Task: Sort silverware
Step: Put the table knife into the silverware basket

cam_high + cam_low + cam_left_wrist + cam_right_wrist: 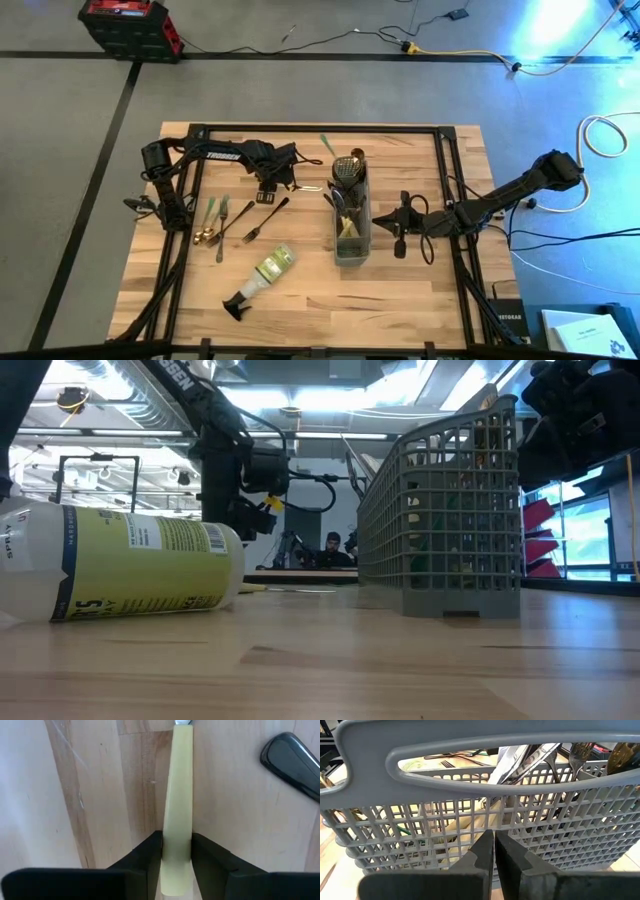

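The left pincer (176, 865) was clamped on the end of a cream-handled utensil (179, 795) lying flat on the bench (400, 300), toward the far edge, left of the grey caddy (351, 215). Forks (222, 222) lay loose near the left edge. The right pincer (494, 857) was pressed together just beside the caddy's right wall.

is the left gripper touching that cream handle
Touching. The left wrist view shows the left gripper with both fingers pressed against the cream handle.
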You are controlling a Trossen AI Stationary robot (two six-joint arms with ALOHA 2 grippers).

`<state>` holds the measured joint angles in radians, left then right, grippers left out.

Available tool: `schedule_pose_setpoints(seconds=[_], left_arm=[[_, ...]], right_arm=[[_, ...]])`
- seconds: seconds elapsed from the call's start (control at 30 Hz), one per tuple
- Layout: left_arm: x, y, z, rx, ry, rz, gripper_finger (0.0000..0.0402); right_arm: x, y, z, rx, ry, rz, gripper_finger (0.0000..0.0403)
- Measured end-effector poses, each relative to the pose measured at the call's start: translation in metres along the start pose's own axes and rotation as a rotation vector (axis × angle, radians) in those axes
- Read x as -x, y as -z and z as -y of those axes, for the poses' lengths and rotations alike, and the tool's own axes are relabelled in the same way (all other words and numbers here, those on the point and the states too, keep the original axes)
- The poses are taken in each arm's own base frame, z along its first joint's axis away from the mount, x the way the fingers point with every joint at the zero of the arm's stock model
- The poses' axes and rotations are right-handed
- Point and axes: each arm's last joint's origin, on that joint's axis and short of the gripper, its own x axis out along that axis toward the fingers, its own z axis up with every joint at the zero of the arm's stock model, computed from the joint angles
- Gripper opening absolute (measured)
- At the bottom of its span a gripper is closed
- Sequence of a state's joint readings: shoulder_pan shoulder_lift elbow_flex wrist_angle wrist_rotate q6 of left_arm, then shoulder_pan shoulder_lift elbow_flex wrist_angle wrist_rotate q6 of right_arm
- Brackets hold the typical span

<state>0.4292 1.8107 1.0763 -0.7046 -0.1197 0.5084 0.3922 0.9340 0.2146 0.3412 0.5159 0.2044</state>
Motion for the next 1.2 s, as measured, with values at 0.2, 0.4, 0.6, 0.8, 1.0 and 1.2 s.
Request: schedule_pose_setpoints(seconds=[0.2, 0.4, 0.6, 0.8, 1.0, 1.2], left_arm=[[0.0057, 0.0015, 0.0025, 0.012, 0.0, -0.004, 0.0087], [0.0065, 0.0007, 0.0059, 0.015, 0.006, -0.01, 0.0087], [0.0068, 0.0011, 0.0061, 0.021, -0.002, -0.018, 0.0087], [0.0072, 0.0016, 0.0048, 0.029, -0.04, -0.035, 0.0088], [0.0077, 0.0012, 0.005, 0.032, -0.035, -0.03, 0.0088], [0.0077, 0.0009, 0.0049, 0.032, -0.036, -0.026, 0.0088]], right_arm=[[0.0, 0.0, 0.0, 0.0, 0.0, 0.0, 0.0], [0.0, 0.0, 0.0, 0.0, 0.0, 0.0, 0.0], [0.0, 0.0, 0.0, 0.0, 0.0, 0.0, 0.0], [0.0, 0.0, 0.0, 0.0, 0.0, 0.0, 0.0], [0.0, 0.0, 0.0, 0.0, 0.0, 0.0, 0.0], [0.0, 0.0, 0.0, 0.0, 0.0, 0.0, 0.0]])
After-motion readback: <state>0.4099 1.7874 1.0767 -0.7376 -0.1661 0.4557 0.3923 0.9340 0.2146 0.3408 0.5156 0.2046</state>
